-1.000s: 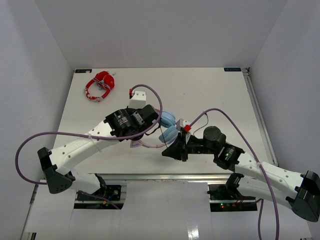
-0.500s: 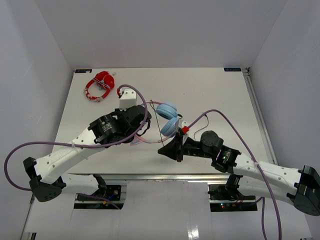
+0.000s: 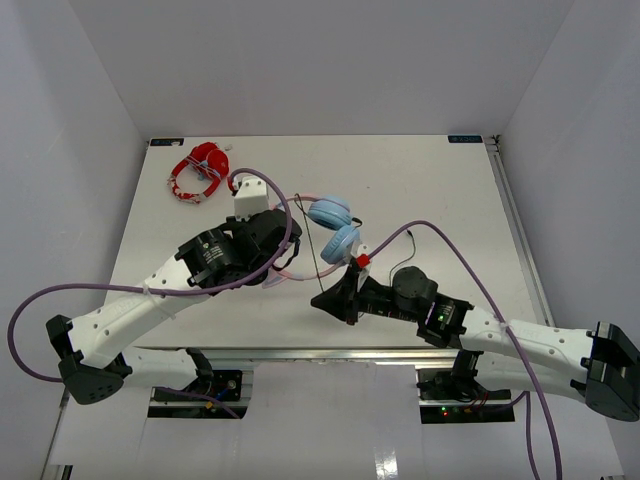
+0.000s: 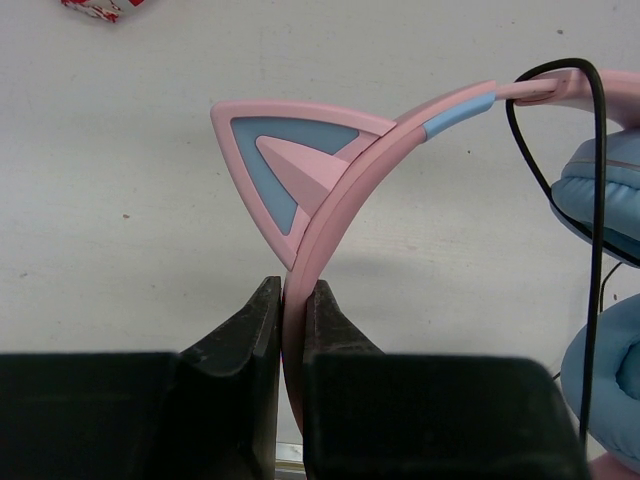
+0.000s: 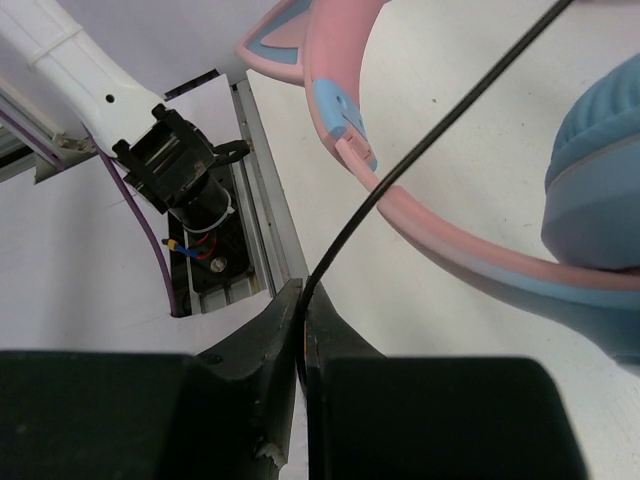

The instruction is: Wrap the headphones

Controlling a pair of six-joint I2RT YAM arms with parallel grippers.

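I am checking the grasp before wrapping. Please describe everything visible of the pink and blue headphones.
The headphones have a pink, plastic-looking headband with a blue-inset cat ear, two light blue padded ear cups and a thin black cable. The left gripper is shut on the headband beside the ear; the right gripper pinches the cable, which runs straight from it. The cups are near the middle of the white table.

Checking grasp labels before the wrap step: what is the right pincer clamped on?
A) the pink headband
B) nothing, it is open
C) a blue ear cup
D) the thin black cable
D: in the right wrist view the right pincer is shut on the black cable, which runs out from between its fingers. The pink headband sits in the left pincer.
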